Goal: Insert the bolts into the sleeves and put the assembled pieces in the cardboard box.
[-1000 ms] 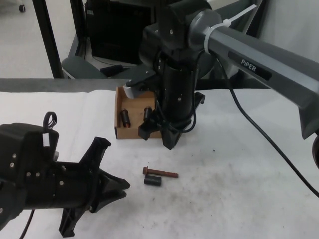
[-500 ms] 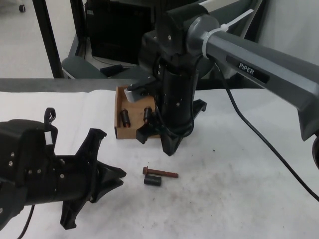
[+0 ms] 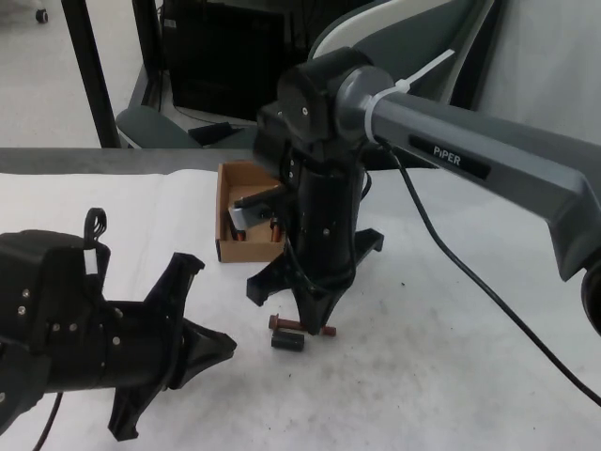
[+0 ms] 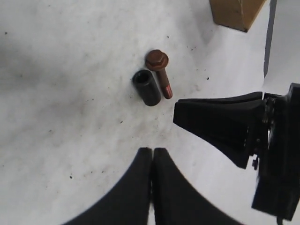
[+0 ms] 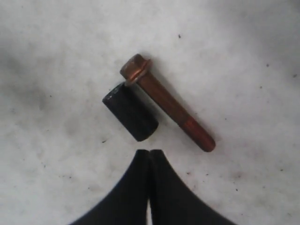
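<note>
A copper bolt (image 5: 164, 103) lies flat on the white bench, with a short black sleeve (image 5: 131, 112) right beside its head; the two are separate. My right gripper (image 5: 149, 157) hangs shut just above them, tips pointing down over the bolt's shank (image 3: 329, 330) and close to the sleeve (image 3: 288, 342). My left gripper (image 4: 152, 154) is shut and empty, low over the bench to the left of the bolt (image 4: 159, 77) and sleeve (image 4: 146, 87), and its tip (image 3: 228, 349) points toward them. The cardboard box (image 3: 235, 252) stands behind, with dark assembled pieces inside, partly hidden by the right arm.
The right arm's black wrist (image 3: 319, 216) rises in front of the box. A corner of the box (image 4: 236, 11) and the right gripper's fingers (image 4: 215, 117) appear in the left wrist view. Open white bench lies to the right of the parts.
The right arm has come forward from over the box and lowered above the loose bolt and sleeve. The left arm has barely shifted.
</note>
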Controlling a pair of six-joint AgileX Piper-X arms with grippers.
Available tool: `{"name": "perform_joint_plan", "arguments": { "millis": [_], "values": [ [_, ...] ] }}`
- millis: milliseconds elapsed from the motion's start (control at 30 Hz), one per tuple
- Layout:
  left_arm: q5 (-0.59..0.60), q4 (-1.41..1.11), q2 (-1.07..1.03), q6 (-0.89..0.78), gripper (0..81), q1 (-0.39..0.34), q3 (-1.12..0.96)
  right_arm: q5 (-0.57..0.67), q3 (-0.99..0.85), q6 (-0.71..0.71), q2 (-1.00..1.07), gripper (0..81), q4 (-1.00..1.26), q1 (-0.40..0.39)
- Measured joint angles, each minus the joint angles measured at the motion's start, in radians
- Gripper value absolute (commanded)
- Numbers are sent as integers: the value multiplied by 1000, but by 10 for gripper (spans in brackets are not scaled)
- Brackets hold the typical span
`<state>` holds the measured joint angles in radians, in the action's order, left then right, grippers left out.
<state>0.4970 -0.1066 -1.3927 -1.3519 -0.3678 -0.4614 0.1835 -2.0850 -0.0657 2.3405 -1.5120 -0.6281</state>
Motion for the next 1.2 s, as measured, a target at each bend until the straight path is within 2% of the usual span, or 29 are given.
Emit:
{"name": "perform_joint_plan", "arguments": {
  "millis": [100,300,567,867,933,1100,1200],
  "values": [
    [32,11,0,156,8,0,0,1,0,4,0,3,37,-3],
    [44,134,0,266,8,0,0,-50,3,6,0,3,114,-8],
    [-60,423,15,480,8,0,0,-111,3,6,21,3,157,-8],
    [-144,539,99,647,8,0,0,-129,8,15,62,3,136,-21],
    [-154,551,113,667,8,0,0,-108,8,19,62,3,123,-28],
    [-160,566,128,709,8,0,0,52,18,38,66,3,79,-62],
    [-155,572,128,713,8,0,0,71,17,38,68,3,52,-88]
  ]
}}
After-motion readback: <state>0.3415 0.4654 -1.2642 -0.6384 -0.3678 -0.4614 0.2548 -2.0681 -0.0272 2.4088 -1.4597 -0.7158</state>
